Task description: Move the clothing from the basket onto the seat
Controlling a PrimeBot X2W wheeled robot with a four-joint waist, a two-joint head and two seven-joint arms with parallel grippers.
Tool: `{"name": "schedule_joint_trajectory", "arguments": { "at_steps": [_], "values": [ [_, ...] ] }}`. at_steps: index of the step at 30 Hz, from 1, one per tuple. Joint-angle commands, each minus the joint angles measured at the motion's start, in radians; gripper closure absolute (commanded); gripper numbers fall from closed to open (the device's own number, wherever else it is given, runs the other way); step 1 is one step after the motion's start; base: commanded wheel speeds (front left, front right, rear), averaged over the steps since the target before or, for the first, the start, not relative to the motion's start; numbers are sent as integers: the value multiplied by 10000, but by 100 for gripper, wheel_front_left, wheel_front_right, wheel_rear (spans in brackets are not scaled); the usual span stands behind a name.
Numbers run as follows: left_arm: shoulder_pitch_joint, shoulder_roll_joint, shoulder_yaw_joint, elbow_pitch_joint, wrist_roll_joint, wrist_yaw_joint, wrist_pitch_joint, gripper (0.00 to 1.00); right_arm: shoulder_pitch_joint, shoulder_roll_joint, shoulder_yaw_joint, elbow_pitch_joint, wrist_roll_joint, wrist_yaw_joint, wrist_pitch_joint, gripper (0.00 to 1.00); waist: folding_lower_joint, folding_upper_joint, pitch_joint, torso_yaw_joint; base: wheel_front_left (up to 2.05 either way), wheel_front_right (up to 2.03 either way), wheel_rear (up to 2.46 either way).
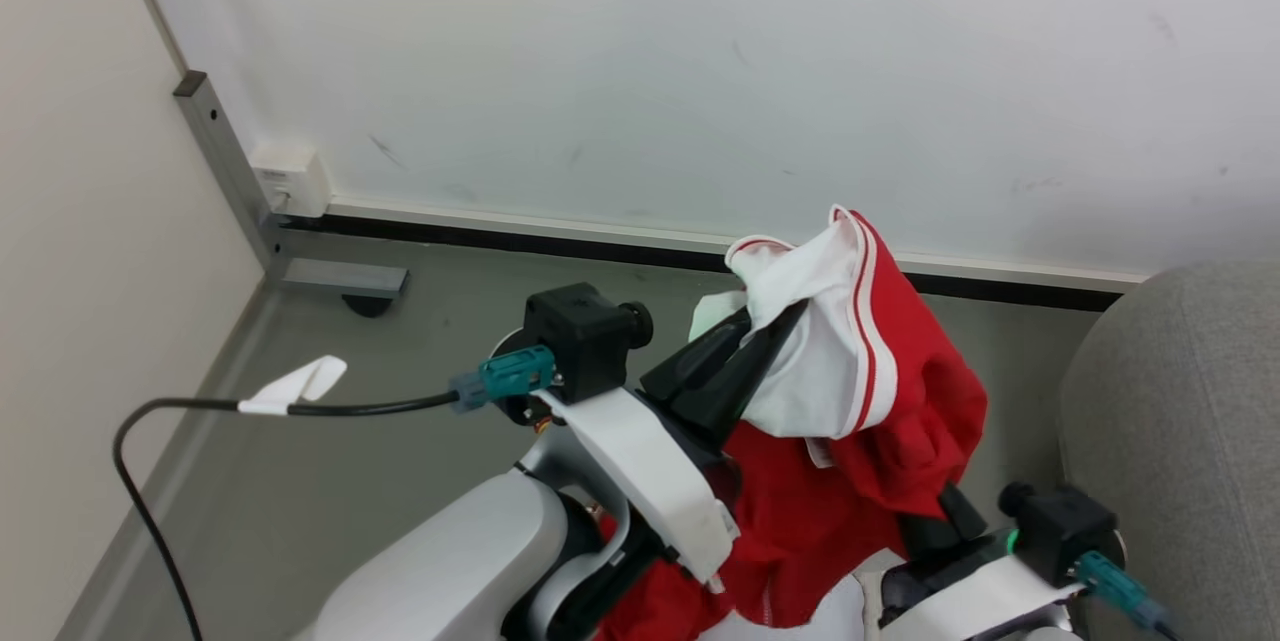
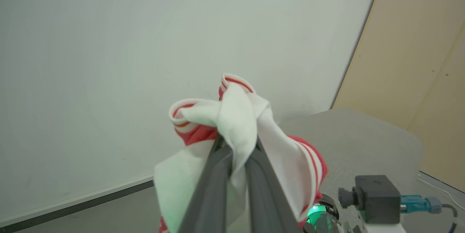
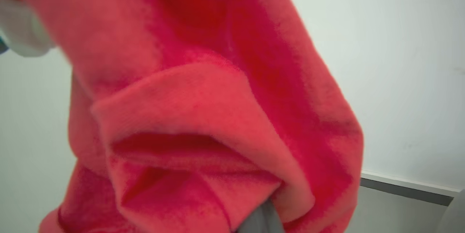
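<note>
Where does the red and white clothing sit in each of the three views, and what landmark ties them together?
Head view: centre right, clothing hangs from the left claw.
Left wrist view: centre, white part of the clothing bunched in that claw.
Right wrist view: close up, red clothing across left and centre.
Shared landmark: dark baseboard under the white wall.

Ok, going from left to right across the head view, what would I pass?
Black cable → left tool → the clothing it pinches → seat.
</note>
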Motion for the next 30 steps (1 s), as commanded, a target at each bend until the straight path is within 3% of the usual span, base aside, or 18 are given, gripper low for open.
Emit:
{"name": "schedule_joint_trajectory", "arguments": {
  "at_steps": [1,2,3,4,5,11,17,30],
  "values": [
    [142,83,52,16,-101,22,-58,100,103,-22,-85,-108,97,-21,-33,100,0,0,11,-29,0,0,0],
    [195,118,57,16,-104,48,-90,100,187,-20,-187,-285,164,-21,-33,100,0,0,24,-69,0,0,0],
    [263,151,62,14,-114,59,-106,87,250,-20,-340,-477,219,-21,-34,100,0,0,44,-114,0,0,0],
    [358,181,70,16,-140,100,-130,29,328,-18,-446,-658,243,-21,-34,100,0,0,58,-167,0,0,0],
    [466,206,68,21,-158,147,-176,0,397,-18,-559,-801,171,-21,-32,100,0,0,72,-227,0,0,0],
    [1100,347,-124,-50,-194,151,-455,0,703,-18,-1192,-1624,-8,-21,-33,100,0,0,173,-738,0,0,0],
    [1516,749,-501,-57,267,-248,-943,0,500,-37,-1906,-2136,-361,-21,-34,100,0,0,339,-1748,0,0,0],
    [1663,1029,-734,277,943,-239,-1694,0,822,-439,-2872,-3052,-561,-20,-20,100,0,0,828,-4480,0,0,0]
  ]
}}
